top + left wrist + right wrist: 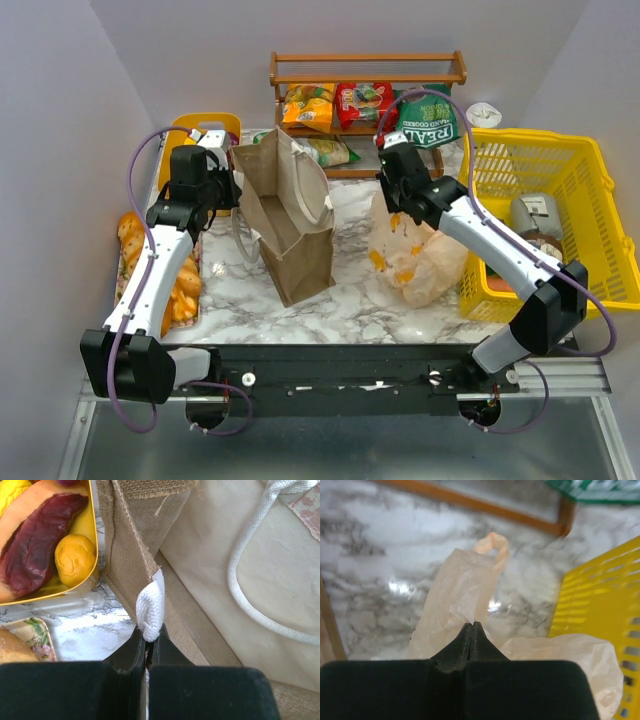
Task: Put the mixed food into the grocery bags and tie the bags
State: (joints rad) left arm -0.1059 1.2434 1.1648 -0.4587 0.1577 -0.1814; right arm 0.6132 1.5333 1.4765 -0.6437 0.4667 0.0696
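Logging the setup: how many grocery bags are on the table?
2. The jute tote stands mid-table, left gripper shut on its white handle; the peach plastic bag lies to its right, held by the right gripper.

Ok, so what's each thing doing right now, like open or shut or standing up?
Brown bag, standing up, mouth open.
Left gripper, shut on the brown bag's white handle.
Plastic bag, slumped on the table, orange marks on it.
Right gripper, shut on the plastic bag.
Snack packets, upright on the shelf.

Jaws pinch the peach plastic bag (pixel 462 587).
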